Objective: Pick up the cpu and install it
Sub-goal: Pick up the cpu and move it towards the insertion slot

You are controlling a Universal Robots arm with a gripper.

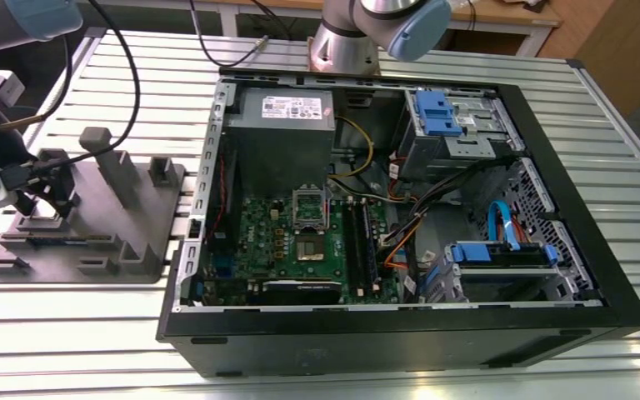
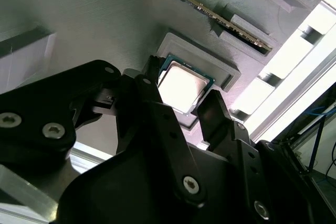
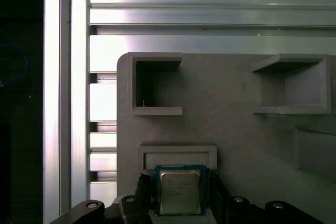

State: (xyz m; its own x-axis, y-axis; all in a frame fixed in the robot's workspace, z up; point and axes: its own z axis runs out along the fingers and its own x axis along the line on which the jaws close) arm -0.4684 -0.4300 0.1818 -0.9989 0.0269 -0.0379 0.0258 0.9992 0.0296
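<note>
Silvery cpu, grey fixture, green motherboard.

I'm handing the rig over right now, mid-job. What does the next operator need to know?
Gripper: down over the cpu, straddling it; I cannot confirm a grip.
Cpu: flat in its recess on the grey fixture, to the exterior view's left of the open computer case.
Done: gripper positioned at the cpu.
Left: cpu not yet lifted, not yet installed on the motherboard.
</note>
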